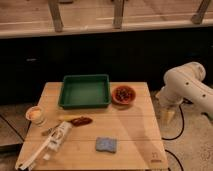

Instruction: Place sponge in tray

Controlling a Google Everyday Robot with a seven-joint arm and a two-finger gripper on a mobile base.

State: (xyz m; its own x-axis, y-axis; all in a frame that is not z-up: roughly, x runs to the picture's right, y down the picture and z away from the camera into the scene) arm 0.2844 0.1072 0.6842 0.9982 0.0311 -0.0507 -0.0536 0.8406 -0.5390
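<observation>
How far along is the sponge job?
Nothing is done yet: the small blue-grey rectangular sponge lies on the wooden table, outside the dark green plastic tray. Nothing is in hand; the gripper hangs beside the table's right edge, jaws open. Left: grasp, carry, release.

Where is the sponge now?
In camera view, the flat blue-grey sponge lies front-centre on the wooden table, right of the white elongated tool; the gripper hangs beyond its right edge.

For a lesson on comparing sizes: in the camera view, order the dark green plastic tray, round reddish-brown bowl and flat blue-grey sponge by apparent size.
Largest: dark green tray.
Then round reddish-brown bowl and blue-grey sponge: look alike, sponge nearer the camera, so unranked.
Gripper hangs off the right edge of the table.
</observation>
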